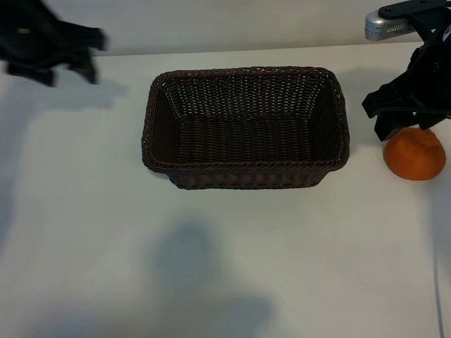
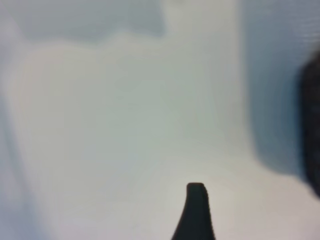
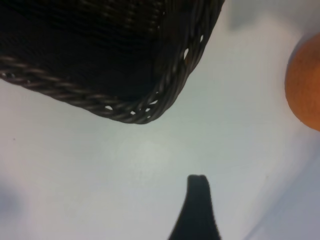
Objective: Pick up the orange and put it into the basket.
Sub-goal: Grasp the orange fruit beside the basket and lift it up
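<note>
Approach step: my right claw (image 1: 394,120) wide, empty, beside orange (image 1: 414,155) on worktop (image 1: 225,267). Next: centre, descend, grasp. Left claw (image 1: 67,63) wide, parked.

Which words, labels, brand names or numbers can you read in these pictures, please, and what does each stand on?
None: no view shows readable text. The basket, the orange, the table and both grippers, left and right, carry no visible lettering or numbers.

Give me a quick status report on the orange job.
Right gripper open, just above the orange, not gripping. Left gripper open, parked at the far left corner. Orange on the table right of the basket. Path clear.
</note>
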Action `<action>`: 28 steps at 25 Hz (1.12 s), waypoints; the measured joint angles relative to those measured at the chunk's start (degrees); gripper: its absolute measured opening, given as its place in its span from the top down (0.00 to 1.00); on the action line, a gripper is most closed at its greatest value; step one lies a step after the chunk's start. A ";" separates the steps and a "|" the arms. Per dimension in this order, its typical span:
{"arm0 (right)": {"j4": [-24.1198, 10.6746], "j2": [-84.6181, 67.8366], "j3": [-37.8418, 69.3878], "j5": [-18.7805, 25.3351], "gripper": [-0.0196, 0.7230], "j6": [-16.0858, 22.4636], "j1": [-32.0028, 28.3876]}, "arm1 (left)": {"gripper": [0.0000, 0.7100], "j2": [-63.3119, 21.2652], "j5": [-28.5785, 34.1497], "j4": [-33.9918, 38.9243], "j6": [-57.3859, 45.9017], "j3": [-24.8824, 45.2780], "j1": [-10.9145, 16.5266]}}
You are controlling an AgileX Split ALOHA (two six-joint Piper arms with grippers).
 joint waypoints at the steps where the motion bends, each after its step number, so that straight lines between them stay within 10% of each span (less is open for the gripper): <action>1: 0.00 0.00 0.00 0.00 0.22 0.00 0.00 | 0.15 -0.68 0.63 0.33 0.25 0.00 1.54; 8: 0.00 0.00 0.00 0.06 0.22 0.00 0.00 | 0.16 -7.33 2.69 0.06 1.69 0.00 9.71; 28: 0.00 0.00 0.00 0.00 0.22 -0.06 0.00 | 0.16 -55.45 6.47 0.16 5.93 5.19 10.05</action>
